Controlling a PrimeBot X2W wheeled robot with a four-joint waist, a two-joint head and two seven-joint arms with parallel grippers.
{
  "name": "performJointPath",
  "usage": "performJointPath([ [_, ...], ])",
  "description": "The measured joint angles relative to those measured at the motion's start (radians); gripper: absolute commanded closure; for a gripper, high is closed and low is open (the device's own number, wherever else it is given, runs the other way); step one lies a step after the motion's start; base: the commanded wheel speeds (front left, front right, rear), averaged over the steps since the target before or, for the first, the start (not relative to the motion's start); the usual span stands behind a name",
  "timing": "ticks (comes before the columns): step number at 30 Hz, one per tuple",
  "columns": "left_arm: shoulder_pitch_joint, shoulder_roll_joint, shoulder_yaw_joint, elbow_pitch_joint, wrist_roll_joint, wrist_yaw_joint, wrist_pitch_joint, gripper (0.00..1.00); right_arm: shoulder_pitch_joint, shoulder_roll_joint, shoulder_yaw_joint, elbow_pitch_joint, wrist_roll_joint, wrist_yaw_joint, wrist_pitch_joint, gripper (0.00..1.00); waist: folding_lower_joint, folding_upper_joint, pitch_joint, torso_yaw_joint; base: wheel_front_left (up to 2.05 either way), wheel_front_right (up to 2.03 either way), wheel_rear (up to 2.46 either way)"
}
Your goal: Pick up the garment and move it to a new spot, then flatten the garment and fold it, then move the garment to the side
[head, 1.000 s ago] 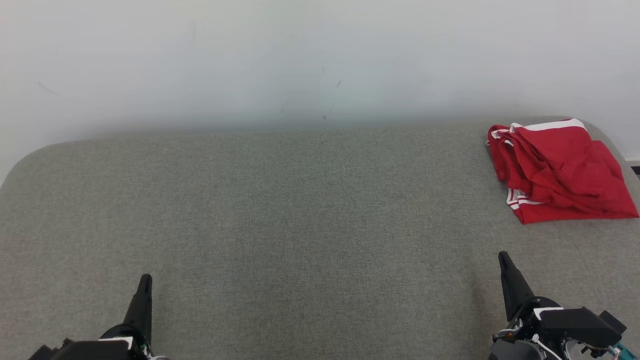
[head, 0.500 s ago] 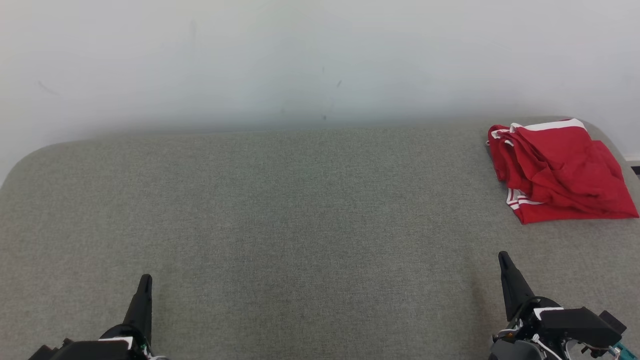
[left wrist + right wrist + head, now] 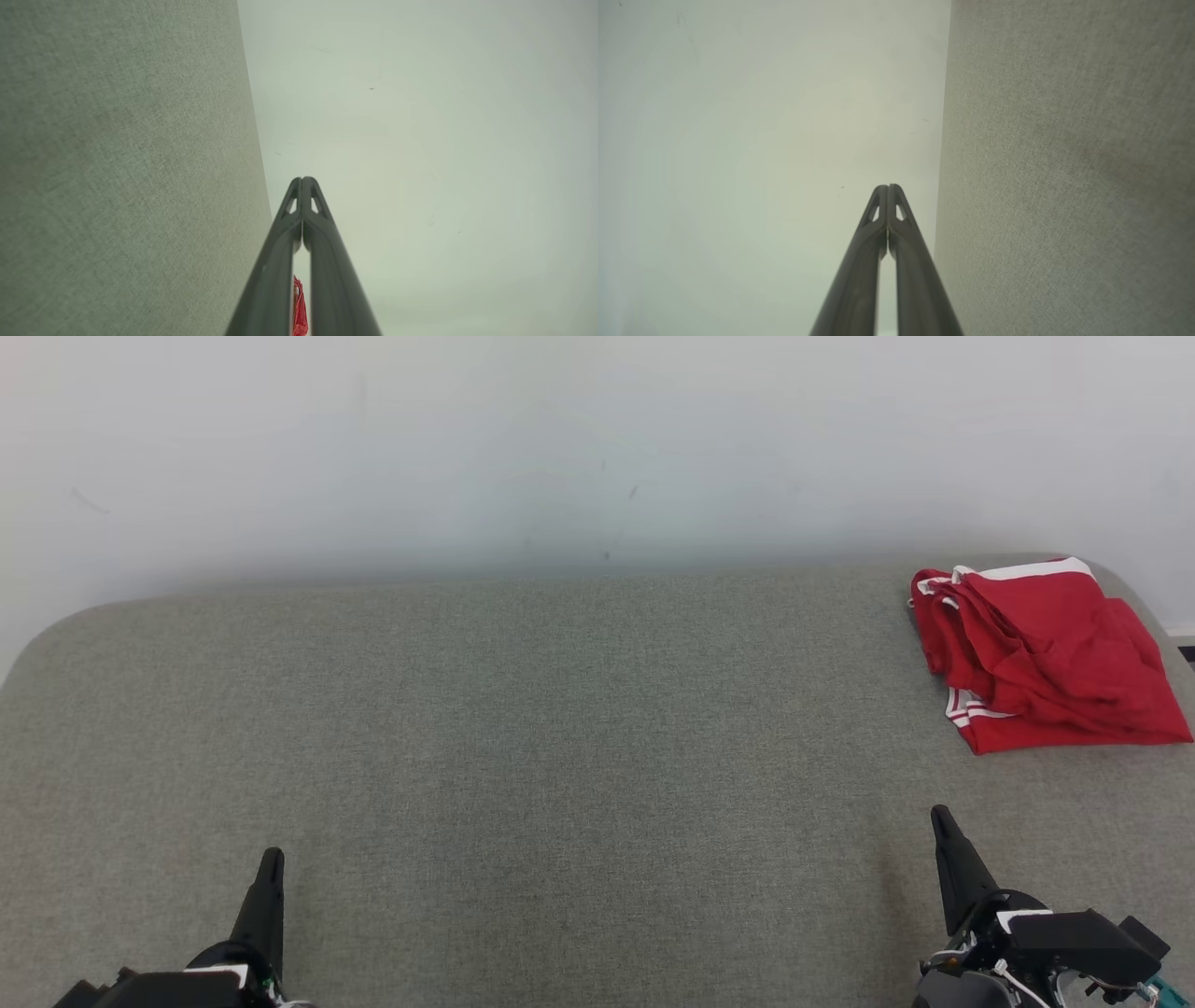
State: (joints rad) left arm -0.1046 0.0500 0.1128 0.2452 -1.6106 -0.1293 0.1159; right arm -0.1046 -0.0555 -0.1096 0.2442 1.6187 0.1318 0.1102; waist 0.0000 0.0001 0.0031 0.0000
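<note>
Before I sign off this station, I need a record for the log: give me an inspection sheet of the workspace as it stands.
Surface: grey fabric surface, rounded corners, no visible stains.
Job's things: red garment with white stripes, lying loosely folded at the far right corner.
Clutter: nothing seen.
Grippers: left gripper and right gripper low at the near edge, jaws shut, holding nothing, both apart from the garment.
Cables: thin white wires at the right gripper's base.
Surroundings: pale wall behind, with a few faint marks.
</note>
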Motion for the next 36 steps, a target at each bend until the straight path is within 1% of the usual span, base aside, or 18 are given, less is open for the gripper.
performJointPath([
  [36,0.000,0.000,0.000,0.000,0.000,0.000,0.000,1.00,0.000,0.002,-0.002,0.001,-0.001,0.000,0.003,1.00,0.0000,0.0000,0.000,0.000,0.00,0.00,0.00],
])
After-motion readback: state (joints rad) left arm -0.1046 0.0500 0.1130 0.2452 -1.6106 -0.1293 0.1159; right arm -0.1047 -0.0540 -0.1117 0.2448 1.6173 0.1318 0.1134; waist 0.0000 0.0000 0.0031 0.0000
